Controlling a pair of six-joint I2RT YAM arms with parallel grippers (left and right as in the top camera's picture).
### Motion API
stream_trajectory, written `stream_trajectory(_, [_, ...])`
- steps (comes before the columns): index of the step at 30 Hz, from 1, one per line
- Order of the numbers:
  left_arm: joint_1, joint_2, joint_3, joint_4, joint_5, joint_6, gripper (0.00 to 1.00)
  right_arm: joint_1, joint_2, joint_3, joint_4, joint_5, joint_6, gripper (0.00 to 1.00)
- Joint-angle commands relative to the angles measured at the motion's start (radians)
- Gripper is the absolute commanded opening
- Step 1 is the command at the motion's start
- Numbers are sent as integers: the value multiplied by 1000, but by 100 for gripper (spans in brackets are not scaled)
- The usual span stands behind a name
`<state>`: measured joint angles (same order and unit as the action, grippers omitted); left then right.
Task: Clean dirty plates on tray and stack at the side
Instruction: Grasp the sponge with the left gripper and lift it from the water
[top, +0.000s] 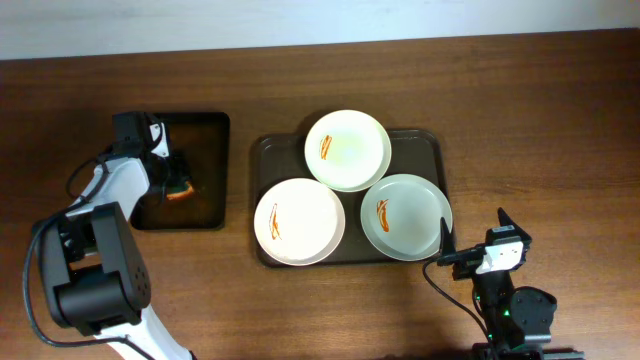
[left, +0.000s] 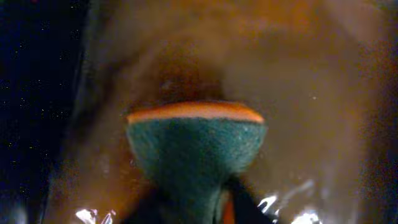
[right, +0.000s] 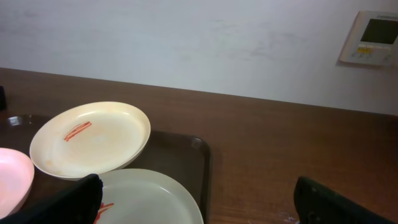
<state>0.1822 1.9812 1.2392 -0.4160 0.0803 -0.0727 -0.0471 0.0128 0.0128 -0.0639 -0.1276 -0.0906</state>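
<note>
Plain room; wall controller (right: 372, 38), wooden table (top: 320, 80)

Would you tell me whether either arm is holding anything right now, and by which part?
The left gripper pinches the green-and-orange sponge by its near end; the open right gripper holds nothing.

On the dark brown tray (top: 425, 145), you had the far plate (top: 347, 150) in pale greenish-white, the left plate (top: 299, 221) the whitest of the three, and the right plate (top: 406, 217) faintly green. Each carried a short orange-red streak (on the far one it read as two strokes side by side). Your sponge (left: 196, 146) showed a teal-green scouring face under a thin orange layer. The smaller black tray (top: 210, 170) shone glossy. The table (top: 550, 110) was reddish-brown wood grain, the wall (right: 205, 43) plain off-white.
</note>
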Motion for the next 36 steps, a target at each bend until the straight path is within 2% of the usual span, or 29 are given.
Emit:
stream_trajectory(1, [2,22,-5,21,8,-2,100,-8,-6,-7,-4,8,-6,98])
stream_trajectory(5, [1,22,-5,98,8,-2,100,-8,-6,-7,-4,8,-7,98])
stream_trajectory(6, [2,22,-5,115,8,-2,95,-8,-6,-7,-3,8,-7,98])
stream_trajectory(8, [9,22,-5,124,0,-2,77,-8,-6,-7,-4,8,-6,98])
stream_trajectory(12, [10,47,-5,124,-2,-2,73,-8,-6,-7,-4,8,-7,98])
stream_trajectory(14, [10,81,-5,121,1,-2,67,-8,-6,-7,-4,8,-7,98])
stream_trajectory(15, [10,87,-5,122,1,-2,45,-8,-6,-7,-4,8,-6,98])
stream_trajectory(16, [11,87,-5,130,1,-2,30,-8,-6,-7,-4,8,-7,98])
stream_trajectory(17, [11,87,-5,141,1,-2,10,-8,-6,-7,-4,8,-7,98])
stream_trajectory(18, [11,85,-5,146,1,-2,0,-8,-6,-7,-4,8,-7,98])
stream_trajectory(20, [10,79,-5,142,2,-3,0,-8,-6,-7,-4,8,-6,98])
stream_trajectory(21, [10,77,-5,140,2,-2,6,-8,-6,-7,-3,8,-6,98])
stream_trajectory(22, [11,73,-5,134,2,-2,35,-8,-6,-7,-4,8,-6,98])
stream_trajectory(23, [10,68,-5,121,2,-2,52,-8,-6,-7,-4,8,-6,99])
stream_trajectory(24, [9,62,-5,105,4,-2,93,-8,-6,-7,-4,8,-7,98])
stream_trajectory(25, [8,56,-5,91,11,-3,100,-8,-6,-7,-4,8,-7,98])
stream_trajectory(29, [14,6,-5,-34,46,-2,98,-8,-6,-7,-3,8,-7,98])
stream_trajectory(33, [18,4,-5,-91,10,-2,67,-8,-6,-7,-4,8,-6,98])
stream_trajectory(36, [18,4,-8,-98,-63,-1,59,-8,-6,-7,-4,8,-7,98])
